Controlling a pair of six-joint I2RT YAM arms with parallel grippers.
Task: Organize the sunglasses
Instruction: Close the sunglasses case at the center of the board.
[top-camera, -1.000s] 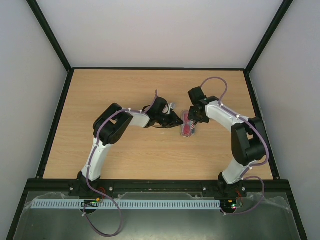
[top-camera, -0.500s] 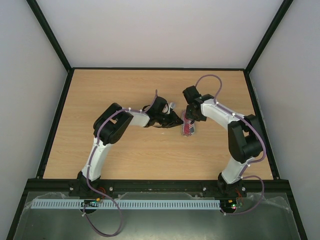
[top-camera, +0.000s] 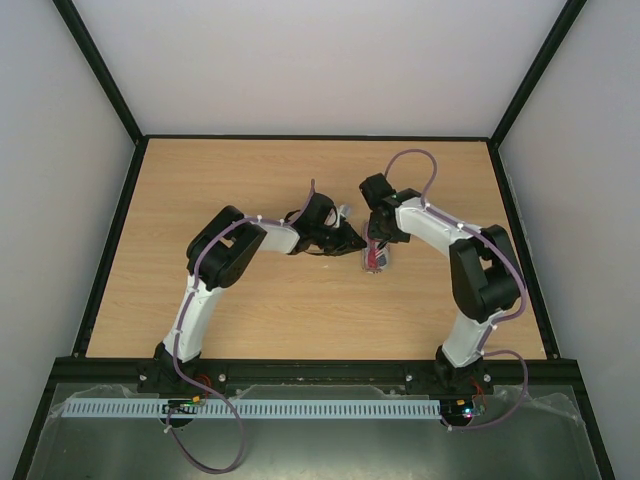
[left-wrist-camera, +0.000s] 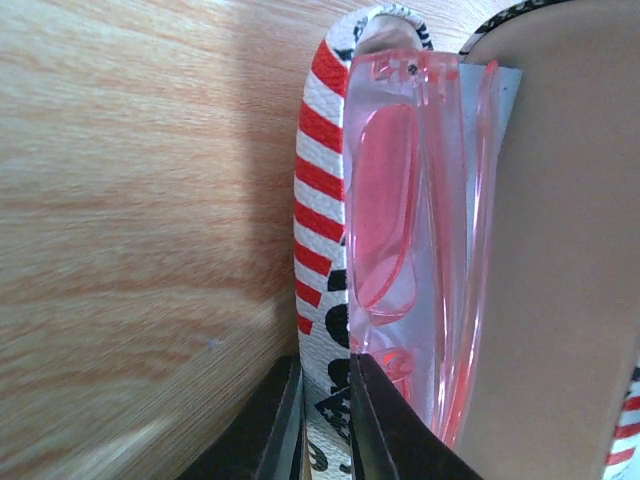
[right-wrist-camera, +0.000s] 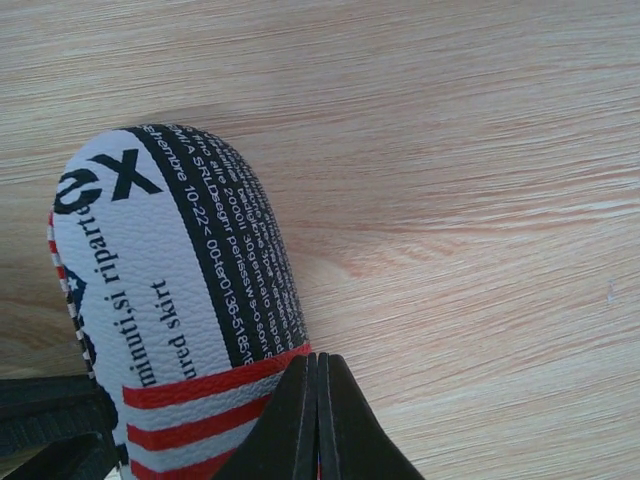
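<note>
The sunglasses (left-wrist-camera: 400, 200), translucent red-pink, lie folded inside the open flag-patterned case (left-wrist-camera: 318, 200). My left gripper (left-wrist-camera: 325, 400) is shut on the case's striped side wall, one finger outside and one inside beside the glasses. In the top view the case (top-camera: 375, 262) sits mid-table between my left gripper (top-camera: 352, 240) and right gripper (top-camera: 378, 238). In the right wrist view my right gripper (right-wrist-camera: 318, 375) is shut with nothing between its fingers, its tips against the outside of the case lid (right-wrist-camera: 170, 260), which is printed with black text and red stripes.
A sliver of light blue cloth (left-wrist-camera: 508, 80) shows behind the glasses inside the case. The wooden table (top-camera: 250, 180) is bounded by a black frame and white walls. Both arms meet at the table's middle.
My right gripper has moved left and down onto the case lid. The case looks narrower from above. The left arm has not moved.
</note>
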